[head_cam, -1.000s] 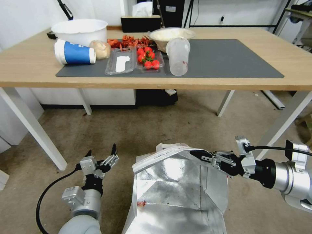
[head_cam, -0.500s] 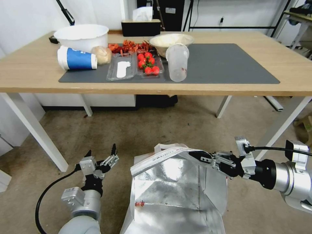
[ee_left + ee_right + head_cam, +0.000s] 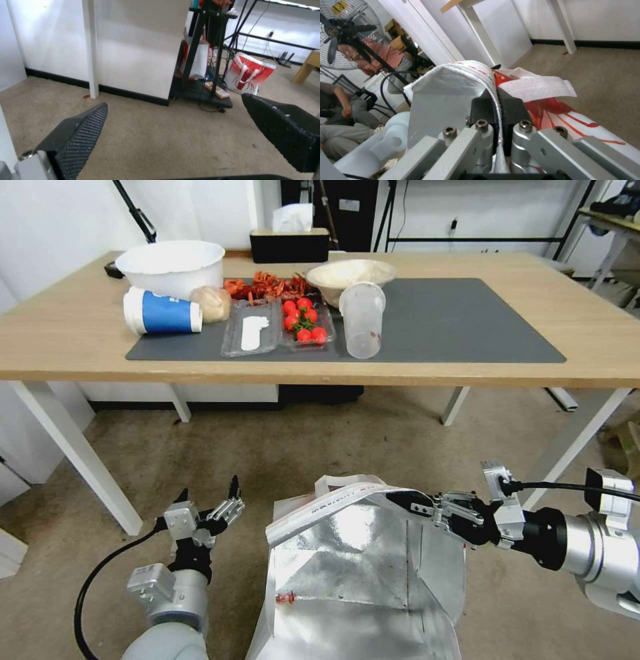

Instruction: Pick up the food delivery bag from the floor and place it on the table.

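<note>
The food delivery bag (image 3: 353, 573) hangs open in front of me, its silver foil lining facing up and its white strap (image 3: 333, 483) at the far rim. My right gripper (image 3: 403, 500) is shut on the bag's right rim; the right wrist view shows its fingers (image 3: 480, 105) clamped on the foil edge of the bag (image 3: 450, 85), with the white strap (image 3: 536, 86) beside them. Left of the bag, my left gripper (image 3: 208, 499) is open and holds nothing; its fingertips (image 3: 83, 130) stand wide apart over carpet. The table (image 3: 67, 347) stands ahead with a dark grey mat (image 3: 453, 320).
The mat's left half holds a white bowl (image 3: 170, 263), a toppled blue cup (image 3: 160, 311), tomatoes (image 3: 301, 317), a clear cup (image 3: 362, 319) and a second bowl (image 3: 350, 273). White table legs (image 3: 80, 460) stand left and right. A red-and-white bag (image 3: 250, 75) sits by a black rack.
The whole head view has shifted, so the table sits lower in the picture: the camera moved. My right gripper stays clamped on the bag's rim and the left stays open.
</note>
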You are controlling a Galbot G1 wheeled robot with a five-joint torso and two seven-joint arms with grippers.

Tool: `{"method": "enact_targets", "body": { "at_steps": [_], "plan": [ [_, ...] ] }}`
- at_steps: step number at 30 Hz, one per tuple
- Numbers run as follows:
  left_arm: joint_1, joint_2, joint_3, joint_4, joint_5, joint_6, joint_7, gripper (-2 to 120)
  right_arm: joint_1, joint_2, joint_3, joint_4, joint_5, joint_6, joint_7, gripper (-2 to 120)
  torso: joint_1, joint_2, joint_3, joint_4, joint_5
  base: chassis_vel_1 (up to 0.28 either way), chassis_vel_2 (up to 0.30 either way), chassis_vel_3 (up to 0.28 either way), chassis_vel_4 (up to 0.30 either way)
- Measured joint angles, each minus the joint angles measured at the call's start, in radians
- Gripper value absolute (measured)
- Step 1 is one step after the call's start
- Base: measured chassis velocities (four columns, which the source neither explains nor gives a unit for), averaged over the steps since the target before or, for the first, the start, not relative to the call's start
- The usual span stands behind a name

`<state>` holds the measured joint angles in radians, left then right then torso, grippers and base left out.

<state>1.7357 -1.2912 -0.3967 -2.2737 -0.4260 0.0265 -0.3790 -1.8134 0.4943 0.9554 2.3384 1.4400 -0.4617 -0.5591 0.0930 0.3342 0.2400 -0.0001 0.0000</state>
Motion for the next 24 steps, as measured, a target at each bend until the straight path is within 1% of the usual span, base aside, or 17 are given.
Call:
{"method": "enact_targets", "body": {
  "at_steps": [4,9,15,22,23,24],
  "plan": [
    [0.001,0.000,0.000,0.000,0.000,0.000,0.000,100,0.000,0.000,-0.002,0.000,-0.002,0.000,-0.002,0,0.006,0.021,0.014,0.0000,0.0000,0.000,0.000,0.000,0.000],
    [0.003,0.000,0.000,-0.001,0.001,0.000,0.000,100,0.000,0.000,-0.003,0.002,-0.003,0.000,-0.002,0,0.012,0.036,0.024,0.0000,0.0000,0.000,0.000,0.000,0.000],
    [0.007,-0.001,-0.001,-0.005,0.003,-0.001,0.000,100,-0.001,0.003,-0.005,0.004,-0.005,0.000,-0.006,0,0.020,0.063,0.042,0.0002,0.0000,0.000,0.000,0.000,0.000],
    [0.009,-0.001,-0.001,-0.006,0.004,-0.002,0.001,100,-0.002,0.004,-0.006,0.007,-0.006,0.000,-0.009,0,0.027,0.081,0.054,0.0000,0.0000,0.000,0.000,0.000,0.000],
    [0.009,-0.002,-0.001,-0.008,0.003,-0.002,0.001,100,-0.002,0.004,-0.006,0.008,-0.006,0.000,-0.009,0,0.030,0.092,0.062,0.0000,0.0000,0.000,0.000,0.000,0.000],
    [0.009,-0.002,-0.001,-0.008,0.003,-0.002,0.001,100,-0.002,0.004,-0.006,0.008,-0.006,0.000,-0.009,0,0.030,0.092,0.062,0.0000,0.0000,0.000,0.000,0.000,0.000]
  ]
}}
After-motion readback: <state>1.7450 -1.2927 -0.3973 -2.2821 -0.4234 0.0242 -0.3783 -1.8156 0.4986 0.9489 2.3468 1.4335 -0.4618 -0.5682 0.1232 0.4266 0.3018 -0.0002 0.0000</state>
